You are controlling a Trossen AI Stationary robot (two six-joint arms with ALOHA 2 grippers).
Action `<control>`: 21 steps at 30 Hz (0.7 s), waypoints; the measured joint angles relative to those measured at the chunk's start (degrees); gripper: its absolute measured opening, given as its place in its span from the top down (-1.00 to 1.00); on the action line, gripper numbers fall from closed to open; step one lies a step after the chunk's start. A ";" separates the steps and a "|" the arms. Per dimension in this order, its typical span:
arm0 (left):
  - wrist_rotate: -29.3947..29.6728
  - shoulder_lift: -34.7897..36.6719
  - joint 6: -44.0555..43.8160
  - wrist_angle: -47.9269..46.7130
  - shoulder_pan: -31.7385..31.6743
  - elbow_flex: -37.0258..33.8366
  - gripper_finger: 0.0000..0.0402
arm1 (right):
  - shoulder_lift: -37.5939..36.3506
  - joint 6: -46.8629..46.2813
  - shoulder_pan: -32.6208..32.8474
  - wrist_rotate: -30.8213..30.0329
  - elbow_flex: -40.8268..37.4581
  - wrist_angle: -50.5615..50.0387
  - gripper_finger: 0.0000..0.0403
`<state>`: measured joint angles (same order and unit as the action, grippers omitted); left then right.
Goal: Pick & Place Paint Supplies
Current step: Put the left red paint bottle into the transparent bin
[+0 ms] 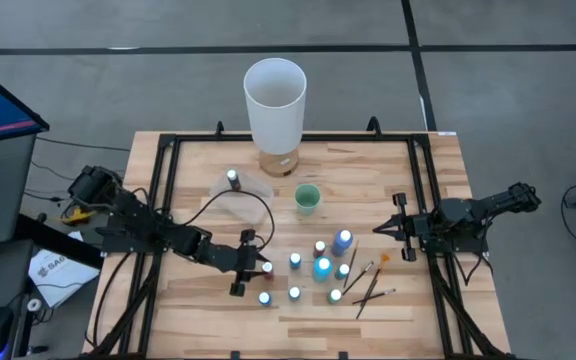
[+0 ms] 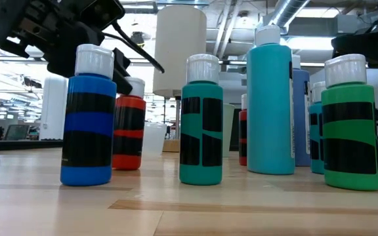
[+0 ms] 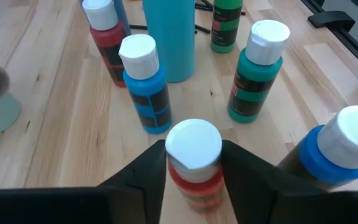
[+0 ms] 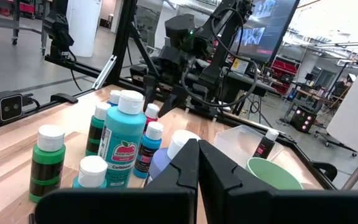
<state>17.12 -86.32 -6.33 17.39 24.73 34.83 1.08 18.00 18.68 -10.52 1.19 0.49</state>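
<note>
Several small white-capped paint bottles stand in a cluster on the wooden table, right of centre. Thin dark brushes lie just to their right. The red bottle stands at the cluster's left end, upright, behind the blue bottle in the low view. My left gripper is closing on this red bottle. My right gripper hangs shut to the right of the cluster, with nothing in it. My left gripper has the red bottle between its two fingers, at the sides of the white cap. The fingers come slanting down from the table's left side. The bottle stands upright with its base on the table.
A tall white cylinder stands at the back centre. A small green cup sits in front of it. Left of the cup is a clear tray holding a dark bottle. A black frame borders the table.
</note>
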 joint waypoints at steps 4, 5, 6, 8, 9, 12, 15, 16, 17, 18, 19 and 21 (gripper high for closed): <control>0.00 0.00 0.02 0.93 0.00 0.00 0.51 | -0.02 0.00 -0.01 0.00 0.02 0.00 1.00; 0.00 0.00 0.02 1.40 -0.02 0.00 0.54 | 0.00 0.01 -0.01 0.00 0.01 0.00 1.00; 0.00 0.00 0.02 1.84 -0.02 0.00 0.55 | 0.00 0.00 -0.02 0.00 0.01 0.00 1.00; 0.02 0.00 0.04 2.63 -0.02 0.00 0.57 | -0.01 0.01 -0.01 0.00 0.01 0.00 1.00; 0.16 0.00 0.04 3.05 -0.02 0.00 0.57 | -0.02 0.02 -0.02 0.00 0.00 0.00 1.00; 1.75 0.02 -0.09 3.81 -0.04 0.00 0.56 | 0.00 0.01 -0.01 0.00 0.00 0.00 1.00; 3.41 0.02 -0.11 4.06 -0.04 0.00 0.56 | -0.01 0.00 -0.01 0.00 0.01 0.00 1.00; 4.11 0.02 -0.11 4.24 -0.04 0.00 0.56 | -0.01 0.00 -0.02 -0.01 0.00 0.00 1.00; 4.92 0.02 -0.11 4.28 -0.04 0.00 0.56 | -0.02 0.01 -0.01 -0.01 0.02 0.00 1.00; 5.68 0.02 -0.11 4.33 -0.04 0.00 0.56 | -0.02 0.01 -0.02 0.00 0.01 0.00 1.00; 6.18 0.02 -0.11 4.61 -0.06 0.00 0.56 | -0.01 0.01 -0.01 0.00 0.00 0.00 1.00; 6.81 0.02 -0.12 5.44 -0.07 0.00 0.56 | -0.02 0.00 0.00 -0.02 0.00 0.00 1.00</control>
<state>23.94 -86.30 -6.45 22.83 24.67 34.83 1.06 18.00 18.68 -10.54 1.19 0.49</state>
